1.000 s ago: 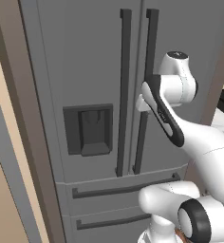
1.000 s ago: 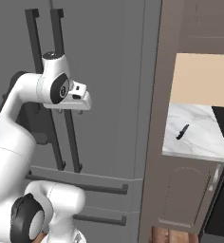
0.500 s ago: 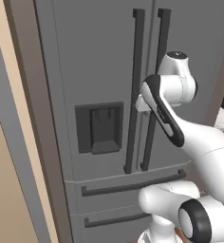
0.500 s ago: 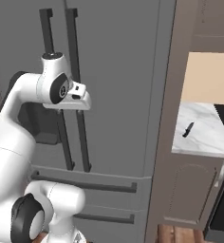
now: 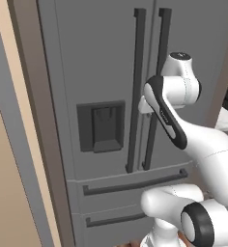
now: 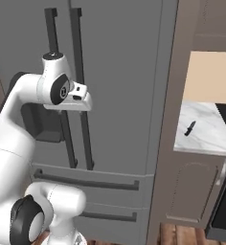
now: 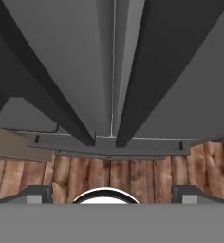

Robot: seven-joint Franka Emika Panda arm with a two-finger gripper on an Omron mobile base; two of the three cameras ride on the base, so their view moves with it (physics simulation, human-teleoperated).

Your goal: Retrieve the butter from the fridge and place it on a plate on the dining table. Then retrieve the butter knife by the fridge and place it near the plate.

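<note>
butter knife (image 6: pixel 189 128) beside fridge (image 6: pixel 119 72), right base view

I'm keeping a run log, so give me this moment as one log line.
stage: at fridge, doors shut | gripper: open, empty, facing door handles | butter knife: on counter right of fridge

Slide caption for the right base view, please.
Open gripper at the closed fridge's door handles; butter knife waits on the counter beside.
</note>
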